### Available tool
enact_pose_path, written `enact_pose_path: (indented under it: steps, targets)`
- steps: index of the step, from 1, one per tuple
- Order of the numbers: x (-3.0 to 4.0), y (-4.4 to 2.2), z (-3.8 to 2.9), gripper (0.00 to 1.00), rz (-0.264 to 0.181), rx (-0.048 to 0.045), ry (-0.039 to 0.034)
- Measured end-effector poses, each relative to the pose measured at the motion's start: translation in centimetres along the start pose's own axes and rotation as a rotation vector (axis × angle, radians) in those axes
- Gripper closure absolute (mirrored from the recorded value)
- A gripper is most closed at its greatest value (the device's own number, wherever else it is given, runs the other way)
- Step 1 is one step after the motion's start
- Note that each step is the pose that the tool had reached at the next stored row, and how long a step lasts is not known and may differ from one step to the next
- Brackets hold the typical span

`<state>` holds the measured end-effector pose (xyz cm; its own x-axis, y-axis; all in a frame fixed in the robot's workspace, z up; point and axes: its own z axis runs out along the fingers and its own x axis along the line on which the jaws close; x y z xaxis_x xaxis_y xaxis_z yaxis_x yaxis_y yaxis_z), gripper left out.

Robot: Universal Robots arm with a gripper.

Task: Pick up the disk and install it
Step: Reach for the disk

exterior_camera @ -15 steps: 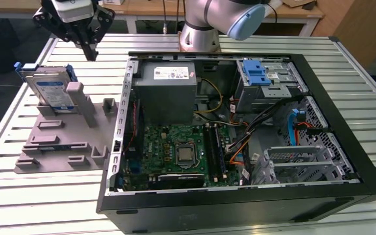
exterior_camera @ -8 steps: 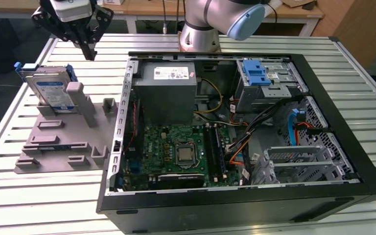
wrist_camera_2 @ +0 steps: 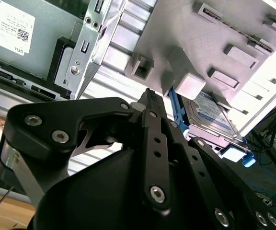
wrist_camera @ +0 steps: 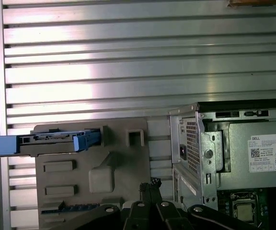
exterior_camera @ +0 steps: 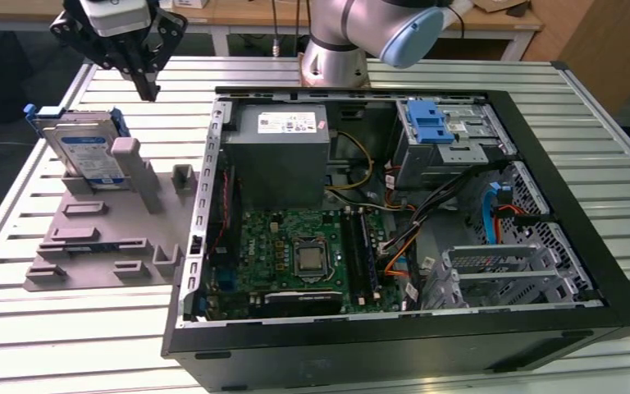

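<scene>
The disk (exterior_camera: 83,153) is a silver drive with a white-and-blue label in a blue bracket. It stands on edge at the far end of a grey fixture plate (exterior_camera: 105,240), at the exterior view's left. My gripper (exterior_camera: 147,89) hangs above the table just behind the disk and a little toward the computer case, apart from it. Its fingers are shut with nothing between them. The first wrist view has the disk (wrist_camera: 47,141) edge-on beyond the gripper (wrist_camera: 150,184). In the second wrist view the disk (wrist_camera_2: 211,113) lies past the gripper (wrist_camera_2: 147,95).
An open black computer case (exterior_camera: 577,271) lies on the slatted metal table (exterior_camera: 63,345) beside the fixture. Inside are a grey power-supply box (exterior_camera: 282,156), a motherboard (exterior_camera: 299,254) and a grey drive cage with a blue latch (exterior_camera: 438,130). The arm's base (exterior_camera: 333,66) stands behind the case.
</scene>
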<state>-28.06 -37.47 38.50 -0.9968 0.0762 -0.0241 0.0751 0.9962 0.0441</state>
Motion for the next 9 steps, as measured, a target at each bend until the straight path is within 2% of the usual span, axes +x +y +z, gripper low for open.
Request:
enact_pose_path:
  steps: [9]
  targets:
    - [0.24,-0.01,0.01,0.89,0.000,-0.0001,-0.0001]
